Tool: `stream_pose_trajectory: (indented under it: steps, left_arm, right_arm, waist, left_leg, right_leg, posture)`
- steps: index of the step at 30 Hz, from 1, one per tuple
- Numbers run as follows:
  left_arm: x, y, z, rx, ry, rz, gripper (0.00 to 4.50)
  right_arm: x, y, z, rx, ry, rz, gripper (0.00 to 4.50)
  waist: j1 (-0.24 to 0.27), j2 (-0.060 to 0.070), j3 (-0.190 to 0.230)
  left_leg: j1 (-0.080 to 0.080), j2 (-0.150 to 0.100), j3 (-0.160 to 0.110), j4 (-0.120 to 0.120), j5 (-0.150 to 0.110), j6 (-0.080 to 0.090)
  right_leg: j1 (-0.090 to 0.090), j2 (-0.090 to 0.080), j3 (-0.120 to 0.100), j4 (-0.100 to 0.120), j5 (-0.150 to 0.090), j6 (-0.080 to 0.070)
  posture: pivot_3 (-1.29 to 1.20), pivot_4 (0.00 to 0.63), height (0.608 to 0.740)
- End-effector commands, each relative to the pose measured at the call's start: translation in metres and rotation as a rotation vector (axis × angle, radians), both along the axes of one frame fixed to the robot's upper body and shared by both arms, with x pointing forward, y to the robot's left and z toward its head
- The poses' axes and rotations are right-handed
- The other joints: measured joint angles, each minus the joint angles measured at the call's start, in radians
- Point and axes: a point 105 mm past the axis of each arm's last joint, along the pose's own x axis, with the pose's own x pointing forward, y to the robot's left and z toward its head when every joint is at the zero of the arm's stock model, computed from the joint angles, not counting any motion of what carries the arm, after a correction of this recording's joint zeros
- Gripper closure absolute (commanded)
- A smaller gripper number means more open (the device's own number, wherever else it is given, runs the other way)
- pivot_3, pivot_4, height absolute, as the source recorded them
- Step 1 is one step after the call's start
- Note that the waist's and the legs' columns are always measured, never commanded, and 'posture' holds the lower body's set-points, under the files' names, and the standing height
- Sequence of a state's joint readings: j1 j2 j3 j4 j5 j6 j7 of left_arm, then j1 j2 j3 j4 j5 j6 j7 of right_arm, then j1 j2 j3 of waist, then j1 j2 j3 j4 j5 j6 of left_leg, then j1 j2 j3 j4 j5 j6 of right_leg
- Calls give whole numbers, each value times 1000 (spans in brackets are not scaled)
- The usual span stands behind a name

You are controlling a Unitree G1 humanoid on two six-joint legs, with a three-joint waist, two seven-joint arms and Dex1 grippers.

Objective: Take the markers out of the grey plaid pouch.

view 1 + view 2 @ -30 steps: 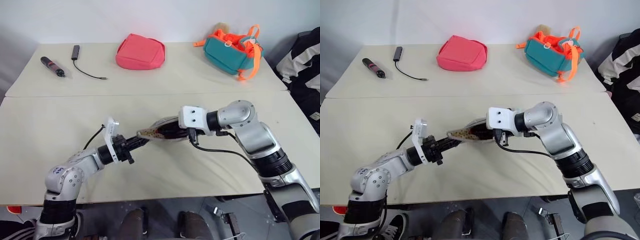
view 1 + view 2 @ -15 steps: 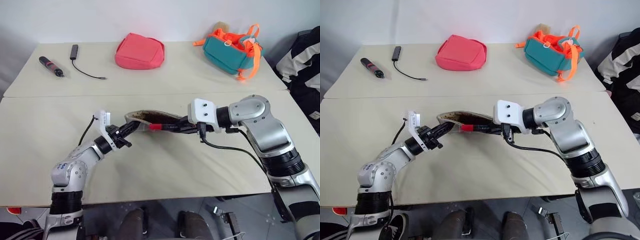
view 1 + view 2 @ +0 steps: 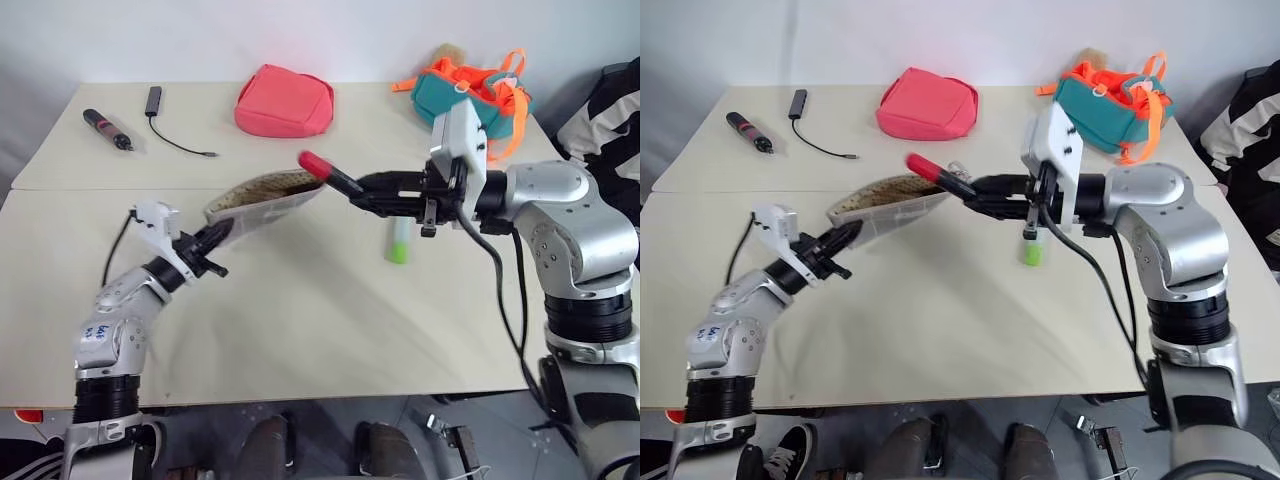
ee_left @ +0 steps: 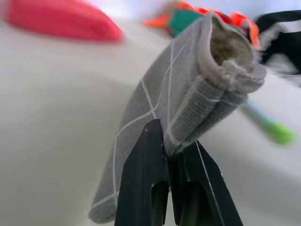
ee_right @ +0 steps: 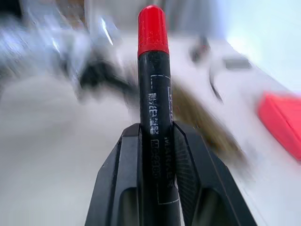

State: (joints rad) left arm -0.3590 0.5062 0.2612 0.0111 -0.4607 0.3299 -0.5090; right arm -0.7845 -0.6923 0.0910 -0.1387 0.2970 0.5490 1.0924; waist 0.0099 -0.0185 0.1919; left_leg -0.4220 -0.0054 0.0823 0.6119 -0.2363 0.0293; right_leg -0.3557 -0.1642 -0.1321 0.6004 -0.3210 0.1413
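We are clamping the grey plaid pouch [image 3: 262,196] in our left gripper [image 3: 214,240], gripping the red marker [image 3: 330,175] in the right gripper [image 3: 362,194], and should lower it beside the green marker [image 3: 398,243].

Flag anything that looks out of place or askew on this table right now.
The light green marker lies loose on the table, apart from everything else. The grey plaid pouch hangs tilted above the table, pinched at one end by the left gripper. The right gripper holds the red marker aloft. Nothing looks spilled or damaged.
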Motion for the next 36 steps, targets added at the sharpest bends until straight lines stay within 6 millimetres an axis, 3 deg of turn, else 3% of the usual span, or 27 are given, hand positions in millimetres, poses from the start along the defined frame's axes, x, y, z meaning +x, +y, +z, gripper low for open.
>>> stream_pose_trajectory:
  steps: [1,4,6,12,17,19,27,29,33,36]
  left_arm:
    - [-3,10,20,328,-188,61,4500]
    - [-2,11,11,520,-209,58,4500]
    - [-2,8,7,540,-217,48,4500]
    - [-5,-18,-23,522,-195,25,4500]
    - [-5,-22,-37,507,-160,13,4500]
    - [-7,-24,-36,482,-161,-6,3954]
    - [-7,-17,-31,511,-171,-3,1516]
    - [-10,-14,-28,480,-163,-5,906]
    - [-18,-4,-19,334,-116,-7,906]
    - [-36,2,-9,192,-83,-28,906]
  right_arm:
    - [29,-40,-25,-152,-115,-204,3948]
    - [60,-94,-26,-130,-249,-506,3948]
    - [65,-106,-29,-92,-262,-585,3948]
    - [60,-146,-78,43,-90,-855,3948]
    - [49,-140,-98,57,-10,-859,3948]
    - [45,-135,-102,115,50,-857,3948]
    - [48,-123,-92,156,65,-807,1183]
    - [47,-112,-83,252,87,-750,493]
    - [37,-88,-58,463,106,-592,493]
    - [25,-76,-54,500,106,-494,493]
  waist:
    - [3,0,0]
    - [1,0,1]
    - [0,1,1]
    - [-8,0,1]
    - [-12,2,2]
    - [-12,2,2]
    - [-12,2,2]
    - [-12,2,2]
    - [-14,2,2]
    - [-15,2,2]
  left_leg:
    - [-1,0,3,0,0,1]
    - [-1,0,8,-1,0,2]
    - [-1,0,9,-1,1,3]
    - [1,3,8,-1,3,6]
    - [1,2,10,-1,4,8]
    - [1,3,9,-1,2,4]
    - [1,3,10,0,2,5]
    - [1,3,10,0,3,5]
    - [1,3,10,0,5,9]
    - [1,3,10,0,5,10]
  right_leg:
    - [-1,0,1,0,1,1]
    - [-4,0,5,-1,2,3]
    - [-4,-1,6,-1,3,4]
    - [-2,1,5,-2,4,3]
    - [-4,0,7,0,4,3]
    - [-4,0,6,0,5,3]
    - [-5,-1,7,2,6,2]
    - [-5,-1,7,2,6,2]
    - [-5,-1,7,2,6,2]
    - [-5,-1,7,2,6,2]
  posture:
    - [0,150,740]
    - [0,150,740]
    - [0,150,740]
    - [0,150,740]
    - [0,150,740]
    - [0,150,740]
    - [0,150,740]
    - [0,150,740]
    - [0,150,740]
    - [0,150,740]
